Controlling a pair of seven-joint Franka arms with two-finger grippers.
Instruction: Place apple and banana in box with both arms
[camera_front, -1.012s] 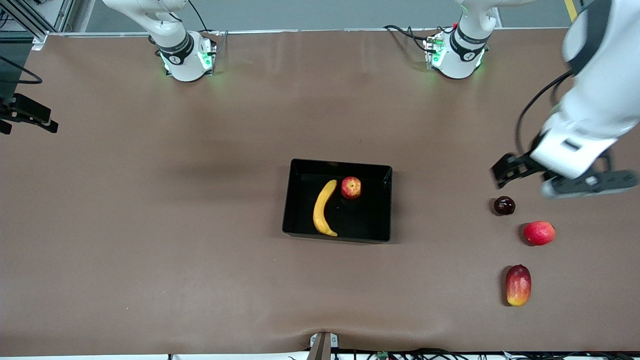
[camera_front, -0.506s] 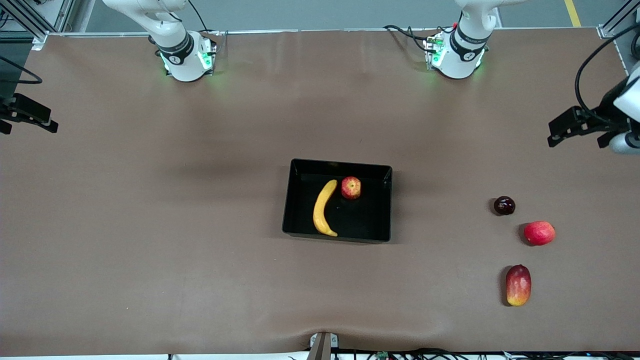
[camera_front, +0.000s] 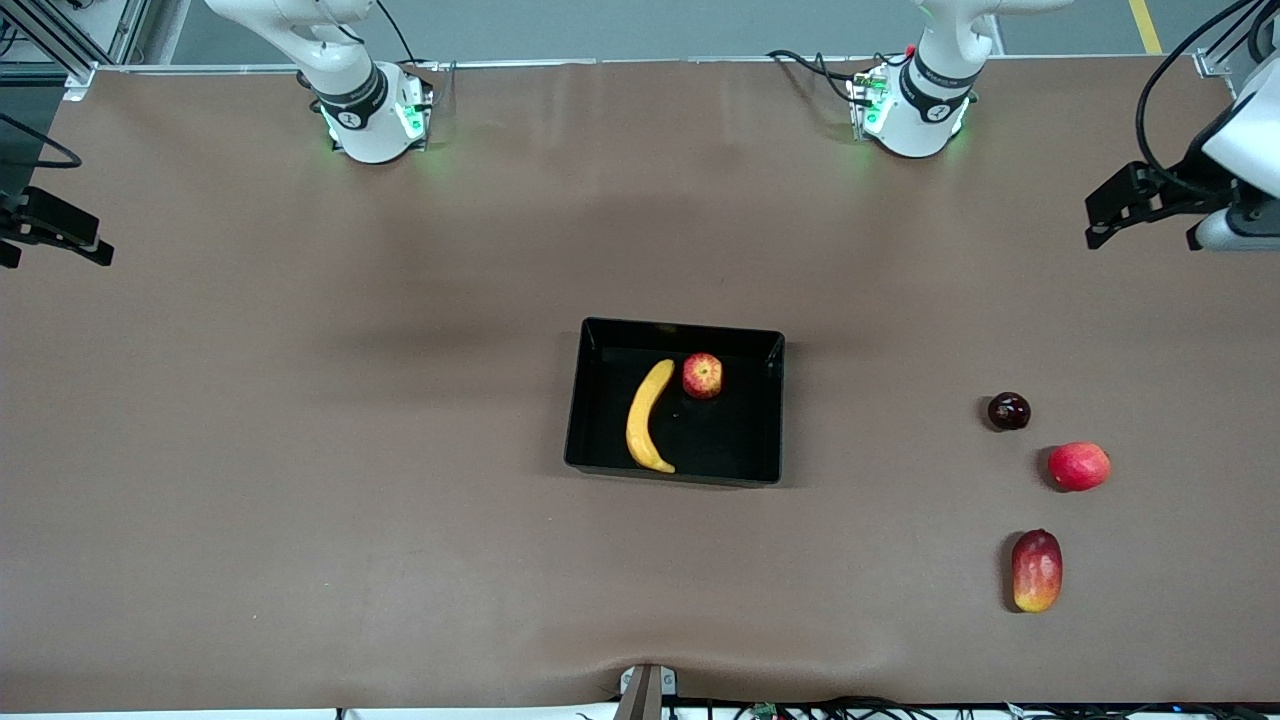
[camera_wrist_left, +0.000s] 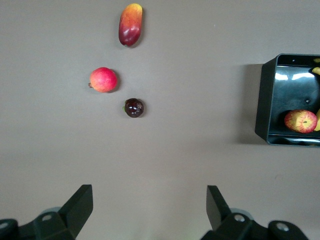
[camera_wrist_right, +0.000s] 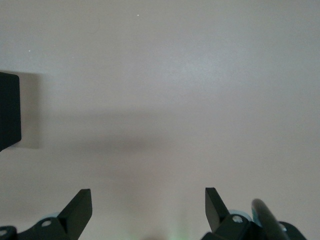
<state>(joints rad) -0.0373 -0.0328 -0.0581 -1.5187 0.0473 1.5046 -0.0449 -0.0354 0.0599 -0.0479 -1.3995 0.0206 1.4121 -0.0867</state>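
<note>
The black box (camera_front: 770, 410) sits mid-table. In it lie the yellow banana (camera_front: 647, 415) and, beside it, the streaked red apple (camera_front: 702, 375). My left gripper (camera_wrist_left: 150, 205) is open and empty, high over bare table at the left arm's end; its hand shows at the edge of the front view (camera_front: 1228, 232). The left wrist view also shows the box (camera_wrist_left: 265, 100) and the apple (camera_wrist_left: 301, 121). My right gripper (camera_wrist_right: 148, 205) is open and empty over bare table at the right arm's end, and a corner of the box (camera_wrist_right: 9, 110) shows in its view.
Three loose fruits lie toward the left arm's end: a dark plum (camera_front: 1008, 411), a plain red fruit (camera_front: 1078, 466) and a red-and-yellow mango (camera_front: 1036, 570), the nearest to the front camera. The arm bases (camera_front: 375, 115) (camera_front: 910, 110) stand along the table's back edge.
My left gripper has pulled away from over the plum and risen out toward the left arm's end of the table. The fruits, the box and the right arm have not moved.
</note>
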